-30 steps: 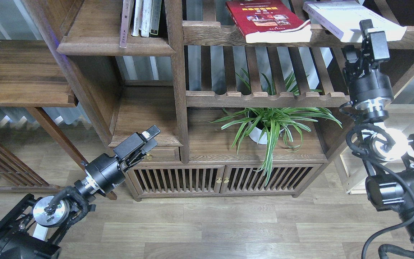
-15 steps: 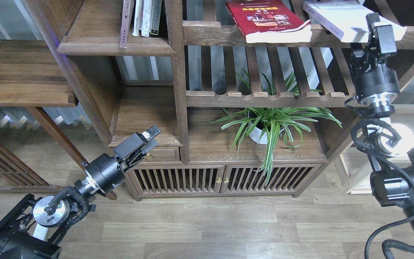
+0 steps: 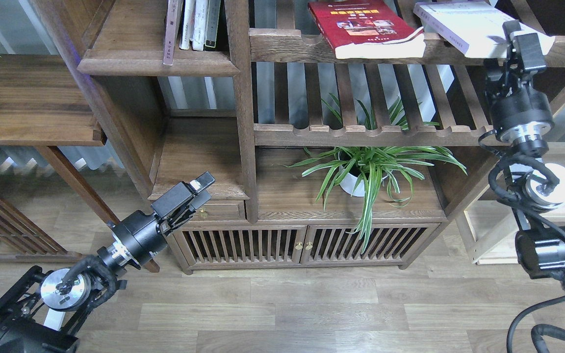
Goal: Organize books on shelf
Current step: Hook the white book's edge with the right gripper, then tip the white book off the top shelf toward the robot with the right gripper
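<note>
Reaching up on my right side, my right pincer [image 3: 522, 35] sits at the near corner of the plain white paperback book [image 3: 464, 22], its dark fingers overlapping the book's lower right edge; I cannot tell whether they are closed on it or only against it. That white book lies flat and angled on the upper slatted dark-wood rack with a scalloped front rail [image 3: 287, 46], overhanging the rail. Just left of it on the same rack lies the bright red paperback with a yellow title and small photos [image 3: 361, 24], cover up, its pages facing me and its near edge also past the rail.

My left pincer [image 3: 195, 189] hangs low in front of the cabinet, near a small drawer, fingers drawn close together with nothing between them.

The solid dark-brown wooden shelf board with a thick rounded front edge [image 3: 157, 63] is at upper left, carrying a few thin upright books [image 3: 196, 24] towards its right side.

A green spider plant in a white pot [image 3: 368, 169] stands on the lower board under the racks.
</note>
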Available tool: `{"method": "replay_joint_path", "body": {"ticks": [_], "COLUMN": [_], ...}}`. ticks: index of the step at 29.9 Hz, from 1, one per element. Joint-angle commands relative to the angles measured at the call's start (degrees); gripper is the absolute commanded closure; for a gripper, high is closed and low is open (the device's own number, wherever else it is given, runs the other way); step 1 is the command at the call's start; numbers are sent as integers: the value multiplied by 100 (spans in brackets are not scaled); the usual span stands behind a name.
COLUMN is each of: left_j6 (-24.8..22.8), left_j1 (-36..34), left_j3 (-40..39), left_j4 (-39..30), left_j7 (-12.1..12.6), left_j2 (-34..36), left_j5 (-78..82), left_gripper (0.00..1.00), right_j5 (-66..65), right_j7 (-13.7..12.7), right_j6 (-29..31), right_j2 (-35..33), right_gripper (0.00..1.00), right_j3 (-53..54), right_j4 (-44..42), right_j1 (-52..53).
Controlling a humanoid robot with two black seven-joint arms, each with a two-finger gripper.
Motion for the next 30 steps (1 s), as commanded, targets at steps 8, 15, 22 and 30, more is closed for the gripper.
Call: {"method": "replay_joint_path", "body": {"ticks": [8,15,22,30], "left_j6": [0,0,0,0], "left_j1": [9,0,17,18], "left_j3": [-19,-27,-27,34], "left_j4": [8,0,8,8], "left_j7": [8,8,8,8], "left_j2": [39,39,83,100], "left_j5": [-12,-12,-12,-4], "left_gripper": [1,1,1,1], "right_j5": [135,127,-110,-76], "right_j7": [-36,-19,-10,-28], "right_j6": [-108,-3,24,225], "right_j2": [19,37,-7,-25], "right_gripper": [30,75,97,97], "right_j3": [37,3,11,283], "right_j4": [-87,-96,-114,-105], "right_j1": [297,209,191,191]}}
